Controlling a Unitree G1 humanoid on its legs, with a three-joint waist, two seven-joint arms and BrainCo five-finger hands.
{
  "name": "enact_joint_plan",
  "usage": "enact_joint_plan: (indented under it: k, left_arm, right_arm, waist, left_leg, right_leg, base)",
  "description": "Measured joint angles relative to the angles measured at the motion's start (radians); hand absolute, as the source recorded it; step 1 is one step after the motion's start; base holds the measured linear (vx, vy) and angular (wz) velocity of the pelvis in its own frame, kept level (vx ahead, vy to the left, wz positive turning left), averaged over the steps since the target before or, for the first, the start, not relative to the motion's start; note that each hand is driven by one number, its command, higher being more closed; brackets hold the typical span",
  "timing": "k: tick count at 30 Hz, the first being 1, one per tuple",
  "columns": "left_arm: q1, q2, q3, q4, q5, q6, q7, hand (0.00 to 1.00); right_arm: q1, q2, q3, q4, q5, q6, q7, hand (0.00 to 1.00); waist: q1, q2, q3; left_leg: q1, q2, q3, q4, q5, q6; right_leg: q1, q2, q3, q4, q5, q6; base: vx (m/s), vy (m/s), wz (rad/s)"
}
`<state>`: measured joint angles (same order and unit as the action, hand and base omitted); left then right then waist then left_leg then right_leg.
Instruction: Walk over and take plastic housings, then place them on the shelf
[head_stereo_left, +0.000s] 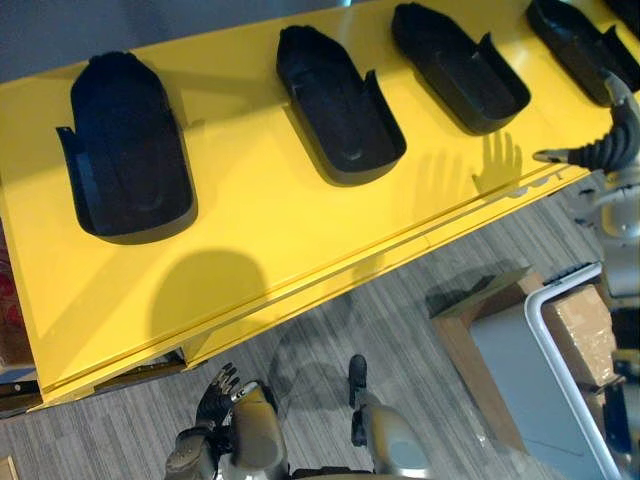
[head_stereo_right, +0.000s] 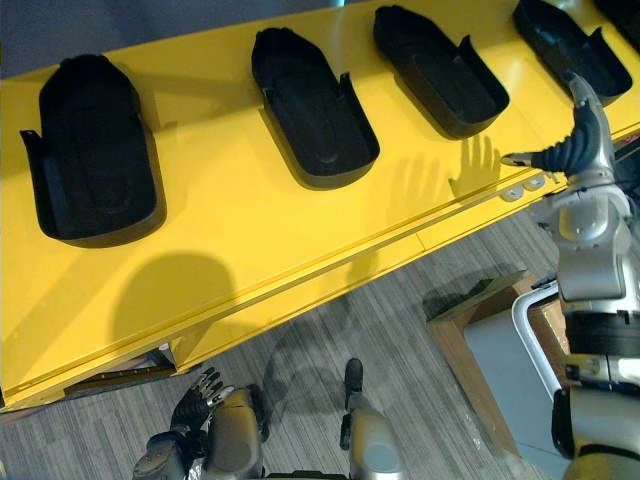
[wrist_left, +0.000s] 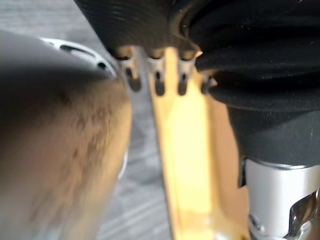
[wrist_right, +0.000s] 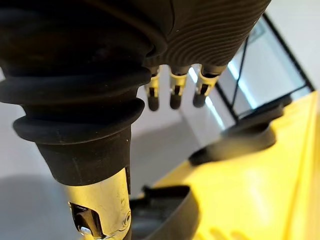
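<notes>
Several black plastic housings lie in a row on the yellow shelf top (head_stereo_left: 260, 230): one at the left (head_stereo_left: 130, 150), one in the middle (head_stereo_left: 340, 100), another further right (head_stereo_left: 460, 65) and one at the far right corner (head_stereo_left: 580, 40). My right hand (head_stereo_right: 570, 145) hovers above the shelf's front edge at the right, open, its fingers (wrist_right: 172, 92) straight with nothing in them. It is just in front of the far right housing (wrist_right: 165, 215). My left hand (head_stereo_left: 215, 395) hangs low beside me below the shelf edge, open and empty, fingers (wrist_left: 157, 82) relaxed.
A cardboard box (head_stereo_left: 580, 330) sits in a white-framed cart (head_stereo_left: 560, 370) on the grey plank floor at the lower right, next to a wooden-edged grey panel (head_stereo_left: 480, 330). The shelf's front edge (wrist_left: 185, 165) runs diagonally across in front of me.
</notes>
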<state>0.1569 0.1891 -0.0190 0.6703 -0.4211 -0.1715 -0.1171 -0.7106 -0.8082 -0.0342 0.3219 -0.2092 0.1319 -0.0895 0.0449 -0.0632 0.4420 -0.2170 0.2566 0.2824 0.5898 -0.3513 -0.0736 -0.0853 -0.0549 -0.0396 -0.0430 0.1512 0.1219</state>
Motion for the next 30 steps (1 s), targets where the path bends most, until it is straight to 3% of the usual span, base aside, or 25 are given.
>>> enact_joint_plan:
  k: [9, 12, 18, 30]
  left_arm:
    - [-0.019, 0.000, -0.004, 0.012, -0.005, -0.001, -0.011, 0.00]
    - [-0.022, 0.002, -0.005, 0.019, -0.014, 0.001, -0.010, 0.00]
    - [-0.027, 0.002, -0.038, 0.023, -0.045, 0.001, -0.011, 0.00]
    - [-0.028, 0.001, -0.043, 0.043, -0.054, 0.000, -0.010, 0.00]
  right_arm:
    - [-0.174, -0.024, 0.081, 0.155, -0.001, 0.004, 0.025, 0.00]
    - [-0.216, -0.036, 0.149, 0.201, -0.001, 0.024, 0.048, 0.00]
    - [-0.298, -0.065, 0.180, 0.290, -0.001, 0.053, 0.065, 0.00]
    - [-0.330, -0.095, 0.234, 0.344, 0.000, 0.108, 0.148, 0.00]
  waist:
    - [0.007, 0.021, 0.033]
    - [0.016, 0.029, 0.038]
    - [0.029, 0.069, 0.061]
    - [0.039, 0.077, 0.064]
  left_leg:
    - [0.007, -0.025, -0.022, -0.022, 0.004, -0.001]
    - [0.003, -0.030, -0.026, -0.020, 0.004, 0.000]
    - [-0.047, -0.035, -0.053, 0.016, 0.002, 0.005]
    - [-0.067, -0.034, -0.053, 0.018, 0.012, 0.019]
  right_leg:
    - [0.012, -0.018, -0.049, 0.001, 0.000, 0.000]
    - [0.009, -0.023, -0.064, 0.003, 0.000, 0.000]
    - [-0.026, -0.025, -0.083, 0.029, -0.001, 0.000]
    - [-0.059, -0.032, -0.092, 0.054, -0.003, -0.002]
  base:
    - [0.03, 0.003, 0.08]
    - [-0.01, -0.002, 0.01]
    - [-0.06, -0.003, 0.06]
    - [-0.04, -0.010, -0.01]
